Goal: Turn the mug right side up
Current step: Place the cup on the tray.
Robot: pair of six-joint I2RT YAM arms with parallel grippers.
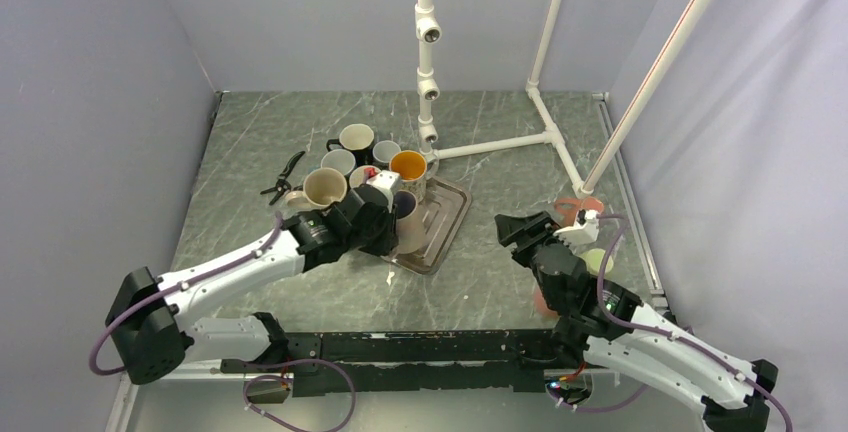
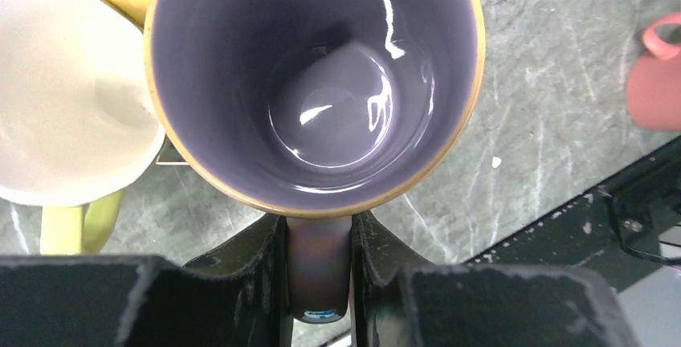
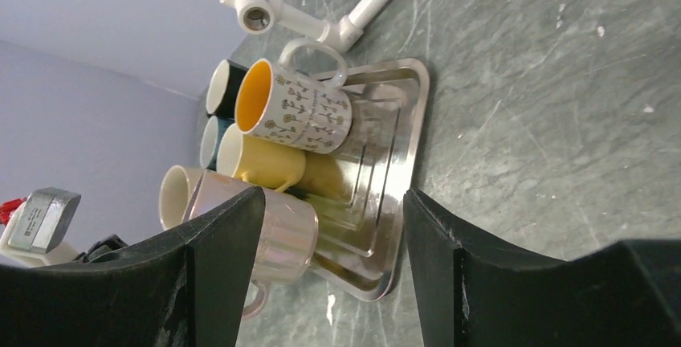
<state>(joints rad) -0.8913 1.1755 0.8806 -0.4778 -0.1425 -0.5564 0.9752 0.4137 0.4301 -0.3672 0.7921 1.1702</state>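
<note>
Left gripper pinches the purple mug by its handle — mouth up, apparently righted and ready to set down — at the near edge of the tray, beside other mugs; right gripper hangs spread, empty.

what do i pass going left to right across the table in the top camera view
black tool → cream mug → purple mug → right gripper, jaws open → red mug; the other mugs and the tray overlap these too much to place
</note>
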